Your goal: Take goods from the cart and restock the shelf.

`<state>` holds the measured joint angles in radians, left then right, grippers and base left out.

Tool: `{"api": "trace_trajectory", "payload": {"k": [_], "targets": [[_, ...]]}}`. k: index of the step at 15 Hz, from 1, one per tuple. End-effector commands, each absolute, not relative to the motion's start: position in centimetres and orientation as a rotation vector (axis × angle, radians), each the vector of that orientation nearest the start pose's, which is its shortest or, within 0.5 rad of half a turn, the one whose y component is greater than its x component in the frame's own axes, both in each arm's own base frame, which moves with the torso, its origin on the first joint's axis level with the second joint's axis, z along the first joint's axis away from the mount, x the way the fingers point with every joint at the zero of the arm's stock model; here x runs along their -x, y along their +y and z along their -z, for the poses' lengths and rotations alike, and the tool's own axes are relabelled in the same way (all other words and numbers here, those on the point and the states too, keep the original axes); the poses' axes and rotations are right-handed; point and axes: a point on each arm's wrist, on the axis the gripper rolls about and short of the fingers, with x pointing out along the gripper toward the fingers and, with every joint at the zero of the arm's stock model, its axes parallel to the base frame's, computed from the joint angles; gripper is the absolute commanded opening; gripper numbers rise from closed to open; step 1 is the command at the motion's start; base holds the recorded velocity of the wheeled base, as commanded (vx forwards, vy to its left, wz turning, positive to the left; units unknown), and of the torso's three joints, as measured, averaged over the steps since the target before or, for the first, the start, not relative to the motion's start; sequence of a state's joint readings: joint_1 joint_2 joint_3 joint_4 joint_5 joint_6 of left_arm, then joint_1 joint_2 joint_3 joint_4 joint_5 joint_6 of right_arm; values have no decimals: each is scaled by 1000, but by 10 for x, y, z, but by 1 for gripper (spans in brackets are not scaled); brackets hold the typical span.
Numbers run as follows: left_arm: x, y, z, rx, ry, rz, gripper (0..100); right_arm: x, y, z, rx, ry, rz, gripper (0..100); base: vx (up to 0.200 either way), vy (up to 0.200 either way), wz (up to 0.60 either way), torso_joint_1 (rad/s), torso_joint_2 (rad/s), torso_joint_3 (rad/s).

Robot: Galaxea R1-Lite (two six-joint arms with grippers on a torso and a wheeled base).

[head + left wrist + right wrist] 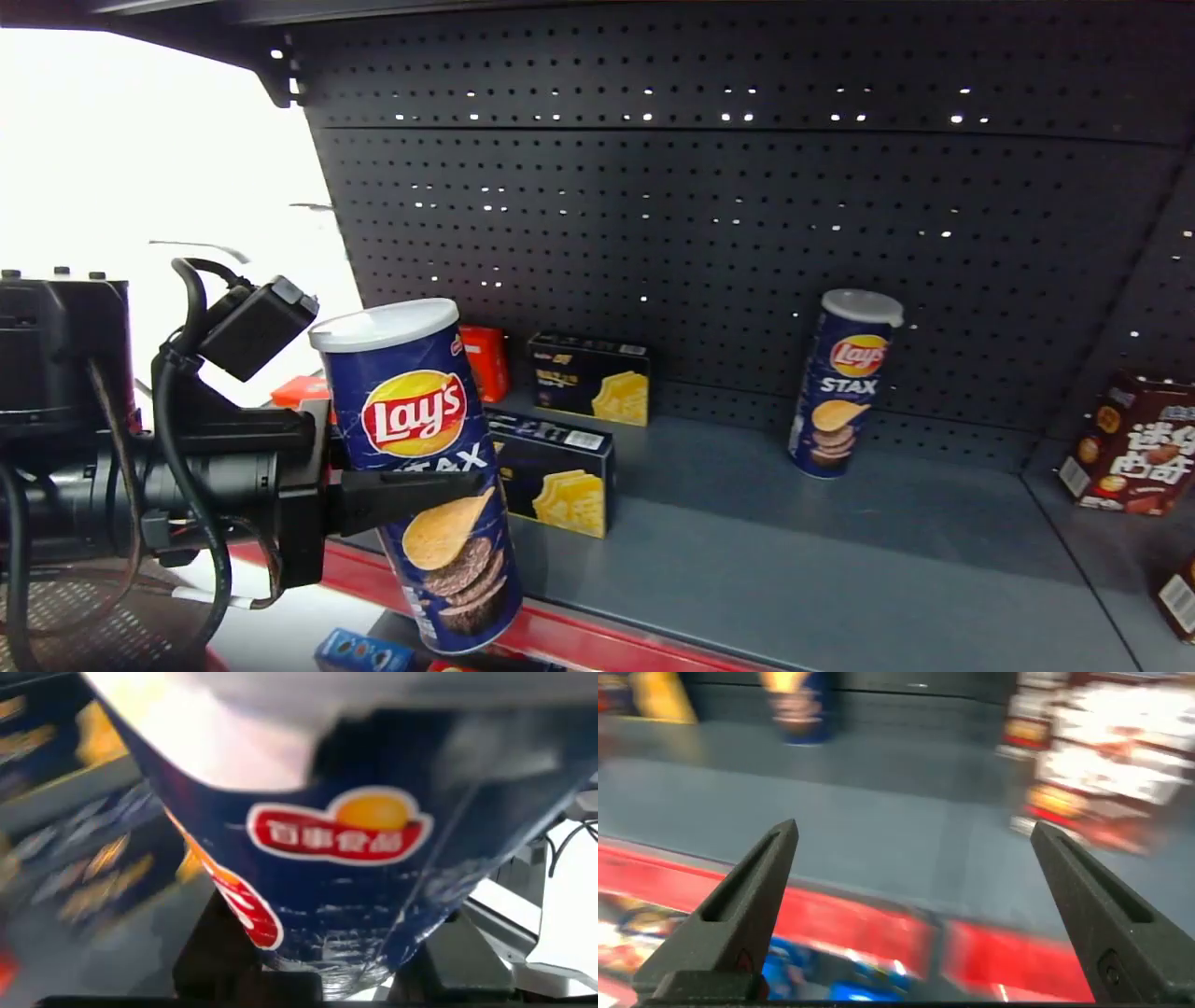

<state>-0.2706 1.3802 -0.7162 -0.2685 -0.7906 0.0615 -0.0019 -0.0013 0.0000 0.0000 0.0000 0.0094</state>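
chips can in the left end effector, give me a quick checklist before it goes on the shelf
1. Grip: left end effector shut on the blue cylindrical chips can with white lid: ok.
2. Can upright: it leans: not ok.
3. Landing spot: bare grey metal shelf between the black-and-yellow cardboard box and the second blue can standing there: ok.
4. Can base above the red shelf edge: cannot tell.
5. Other arm: right end effector open and empty: ok.
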Motion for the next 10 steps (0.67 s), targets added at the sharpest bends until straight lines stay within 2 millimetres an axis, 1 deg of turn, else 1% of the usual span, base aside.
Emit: {"api": "trace_trajectory", "payload": {"k": [1,4,10], "targets": [[-204,-73,-209,52,370,1058,0,23,0,-75,-9,0,2,100,0,0,-600,2,2,2],[-204,-73,-209,52,368,1058,0,23,0,-75,-9,0,2,100,0,0,-600,4,4,1],[-204,-73,-209,51,369,1057,0,23,0,-75,-9,0,2,100,0,0,0,0,0,0]]}}
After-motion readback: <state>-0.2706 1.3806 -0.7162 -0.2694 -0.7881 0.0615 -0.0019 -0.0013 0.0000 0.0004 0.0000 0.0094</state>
